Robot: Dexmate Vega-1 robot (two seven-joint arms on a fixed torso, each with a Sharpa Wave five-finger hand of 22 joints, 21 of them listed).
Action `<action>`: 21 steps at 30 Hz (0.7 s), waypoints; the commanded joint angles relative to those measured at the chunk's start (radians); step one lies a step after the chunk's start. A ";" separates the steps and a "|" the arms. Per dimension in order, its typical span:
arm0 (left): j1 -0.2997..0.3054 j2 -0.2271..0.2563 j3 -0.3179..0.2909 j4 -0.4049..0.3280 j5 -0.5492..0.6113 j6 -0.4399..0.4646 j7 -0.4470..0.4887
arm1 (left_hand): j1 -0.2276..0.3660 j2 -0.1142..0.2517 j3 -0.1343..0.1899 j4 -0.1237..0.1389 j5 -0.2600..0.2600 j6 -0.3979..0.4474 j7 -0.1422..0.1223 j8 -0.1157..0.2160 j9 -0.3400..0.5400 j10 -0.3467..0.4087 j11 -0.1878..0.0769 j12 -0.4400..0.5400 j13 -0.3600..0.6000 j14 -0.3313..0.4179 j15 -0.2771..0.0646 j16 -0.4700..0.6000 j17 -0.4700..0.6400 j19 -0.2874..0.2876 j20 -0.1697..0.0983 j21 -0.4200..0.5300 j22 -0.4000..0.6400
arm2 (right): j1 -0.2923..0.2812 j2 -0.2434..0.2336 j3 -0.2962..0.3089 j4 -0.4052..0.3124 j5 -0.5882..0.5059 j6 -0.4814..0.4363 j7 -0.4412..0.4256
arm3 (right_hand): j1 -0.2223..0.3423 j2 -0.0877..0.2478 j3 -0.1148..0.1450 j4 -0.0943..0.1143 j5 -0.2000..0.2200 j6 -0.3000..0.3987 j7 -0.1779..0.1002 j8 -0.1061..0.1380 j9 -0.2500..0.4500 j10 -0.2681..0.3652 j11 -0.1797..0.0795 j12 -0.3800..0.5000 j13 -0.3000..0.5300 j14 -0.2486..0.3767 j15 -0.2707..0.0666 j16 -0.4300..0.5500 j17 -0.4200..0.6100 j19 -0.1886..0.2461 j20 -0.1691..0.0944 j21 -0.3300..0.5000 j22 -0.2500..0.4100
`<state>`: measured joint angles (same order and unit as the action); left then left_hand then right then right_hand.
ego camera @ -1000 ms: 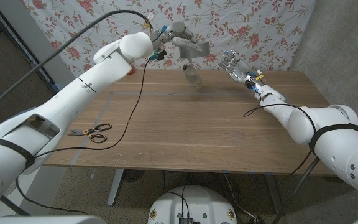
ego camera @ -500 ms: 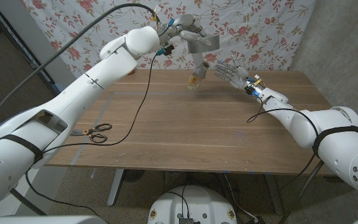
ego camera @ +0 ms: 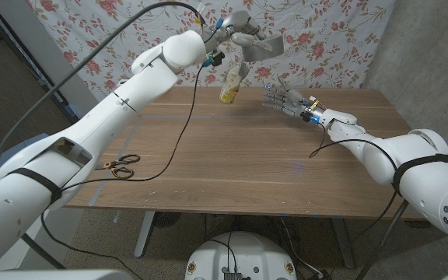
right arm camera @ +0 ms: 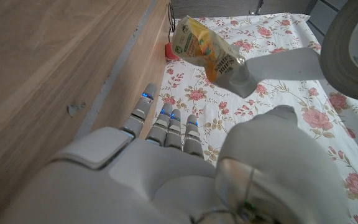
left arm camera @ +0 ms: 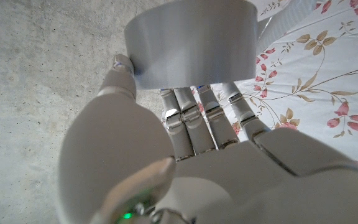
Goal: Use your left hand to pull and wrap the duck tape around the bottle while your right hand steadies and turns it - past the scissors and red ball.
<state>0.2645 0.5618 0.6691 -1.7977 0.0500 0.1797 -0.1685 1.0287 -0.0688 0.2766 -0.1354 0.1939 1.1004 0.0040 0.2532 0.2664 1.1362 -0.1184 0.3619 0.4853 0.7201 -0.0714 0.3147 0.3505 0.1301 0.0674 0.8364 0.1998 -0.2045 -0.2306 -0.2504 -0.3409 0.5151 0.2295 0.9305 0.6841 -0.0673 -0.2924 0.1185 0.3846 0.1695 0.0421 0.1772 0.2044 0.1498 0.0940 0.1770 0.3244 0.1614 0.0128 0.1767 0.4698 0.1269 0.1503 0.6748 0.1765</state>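
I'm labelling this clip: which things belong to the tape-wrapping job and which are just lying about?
Job:
duct tape roll, held up by left hand
bottle, hanging from the tape strip
right hand, open beside it

Lying about:
scissors
table

I see a makeshift lab: floral sheet [ego camera: 317, 35] hung behind the wooden table [ego camera: 232, 167], concrete wall [ego camera: 434, 47] beside it.

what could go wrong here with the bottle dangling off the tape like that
1. The bottle hangs in the air from a strip of tape under the tape roll held by the left hand; the strip could peel off and drop it onto the table.
2. The right hand is open beside the bottle, not holding it, so the bottle can swing or twist and the tape may wrinkle.
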 commanded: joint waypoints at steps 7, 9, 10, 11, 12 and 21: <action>-0.003 -0.037 -0.008 0.028 -0.026 -0.053 0.028 | 0.237 0.224 0.003 -0.007 -0.004 0.014 -0.001 0.001 -0.002 0.086 -0.071 -0.008 -0.009 0.010 -0.168 -0.002 0.002 0.008 -0.005 0.013 0.002 | 0.026 -0.001 -0.142 -0.004 -0.054 0.056 -0.057 | 0.042 -0.022 -0.025 -0.025 0.049 -0.129 0.008 0.000 -0.002 -0.129 0.003 0.000 -0.027 -0.116 0.024 0.001 -0.057 -0.033 0.015 -0.057 0.000; -0.005 -0.042 -0.007 0.036 -0.030 -0.058 0.027 | 0.236 0.224 0.003 -0.007 -0.005 0.015 0.002 0.001 -0.003 0.086 -0.070 -0.008 -0.010 0.012 -0.167 -0.001 0.003 0.007 -0.004 0.014 0.002 | 0.033 0.000 -0.157 -0.004 -0.053 0.052 -0.059 | 0.048 -0.024 -0.026 -0.028 0.054 -0.138 0.010 0.001 -0.002 -0.146 0.004 -0.001 -0.030 -0.129 0.029 0.001 -0.063 -0.037 0.019 -0.064 0.000; -0.005 -0.044 -0.006 0.038 -0.028 -0.059 0.031 | 0.237 0.224 0.003 -0.007 -0.006 0.015 0.002 0.000 -0.003 0.087 -0.068 -0.008 -0.010 0.012 -0.168 -0.002 0.003 0.008 -0.005 0.014 0.002 | 0.035 0.002 -0.161 -0.004 -0.049 0.043 -0.061 | 0.050 -0.025 -0.026 -0.029 0.056 -0.140 0.009 0.002 -0.002 -0.152 0.004 -0.001 -0.031 -0.132 0.029 0.001 -0.066 -0.040 0.024 -0.066 0.000; -0.007 -0.044 -0.004 0.040 -0.027 -0.060 0.030 | 0.237 0.224 0.003 -0.007 -0.006 0.014 0.002 0.000 -0.003 0.087 -0.068 -0.007 -0.010 0.012 -0.168 -0.002 0.003 0.008 -0.005 0.014 0.002 | 0.027 0.001 -0.159 -0.024 -0.040 0.020 -0.067 | 0.052 -0.025 -0.027 -0.030 0.057 -0.143 0.008 0.003 -0.002 -0.154 0.005 0.000 -0.032 -0.135 0.031 0.002 -0.068 -0.043 0.029 -0.069 0.000; -0.008 -0.045 -0.003 0.041 -0.026 -0.061 0.030 | 0.236 0.224 0.003 -0.007 -0.006 0.015 0.002 -0.001 -0.004 0.086 -0.066 -0.008 -0.009 0.012 -0.167 -0.002 0.002 0.008 -0.005 0.015 0.002 | 0.003 -0.008 -0.154 -0.075 -0.024 0.000 -0.032 | 0.053 -0.028 -0.028 -0.031 0.059 -0.146 0.009 0.004 -0.002 -0.157 0.007 0.001 -0.034 -0.139 0.033 0.003 -0.071 -0.043 0.038 -0.071 0.000; -0.003 -0.065 -0.009 0.059 -0.034 -0.053 0.062 | 0.235 0.224 0.002 -0.008 -0.009 0.015 0.002 -0.004 -0.008 0.090 -0.065 -0.008 -0.009 0.014 -0.168 -0.004 0.002 0.009 -0.002 0.018 0.002 | 0.010 0.015 -0.146 -0.077 -0.007 -0.039 0.003 | 0.037 -0.041 -0.042 -0.026 0.075 -0.142 0.007 0.013 -0.004 -0.140 0.004 0.017 -0.046 -0.103 0.034 0.025 -0.091 -0.011 0.058 -0.078 0.000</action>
<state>0.2601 0.5187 0.6628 -1.7608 0.0256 0.1285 -0.1349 1.0298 -0.0678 0.2765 -0.1353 0.1882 1.1044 0.0040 0.2448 0.2557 1.1426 -0.1140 0.3543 0.4715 0.7256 -0.0733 0.3138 0.3504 0.1301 0.0676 0.8471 0.1999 -0.1924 -0.2288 -0.3808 -0.3858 0.4938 0.2211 0.8935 0.7274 -0.0947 -0.3244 0.0950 0.4481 0.0318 0.0483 0.1852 0.1998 0.0093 0.0888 0.1888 0.2783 0.0520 0.0446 0.1964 0.3804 0.1039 0.2059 0.5987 0.1767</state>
